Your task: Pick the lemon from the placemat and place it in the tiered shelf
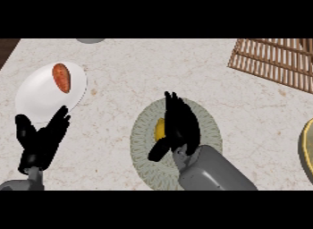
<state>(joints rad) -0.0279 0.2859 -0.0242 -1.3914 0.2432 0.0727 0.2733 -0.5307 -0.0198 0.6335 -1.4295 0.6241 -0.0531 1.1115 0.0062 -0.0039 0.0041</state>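
Lemon (160,128) is a small yellow sliver on the round placemat (209,123), mostly hidden under right hand (179,127), fingers straight over it. Slatted tiered shelf (285,60) top-right, bare counter (152,67) btwn. Left hand (40,138) open at the lower left.

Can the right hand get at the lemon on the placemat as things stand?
Probably yes: the right hand is open directly over the lemon on the placemat, and nothing sits between them.

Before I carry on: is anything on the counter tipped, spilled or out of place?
Nothing stands out. The lemon lies on the round placemat, partly hidden by the right hand over it. The white plate sits flat with a reddish food item on it. The left hand rests open at lower left.
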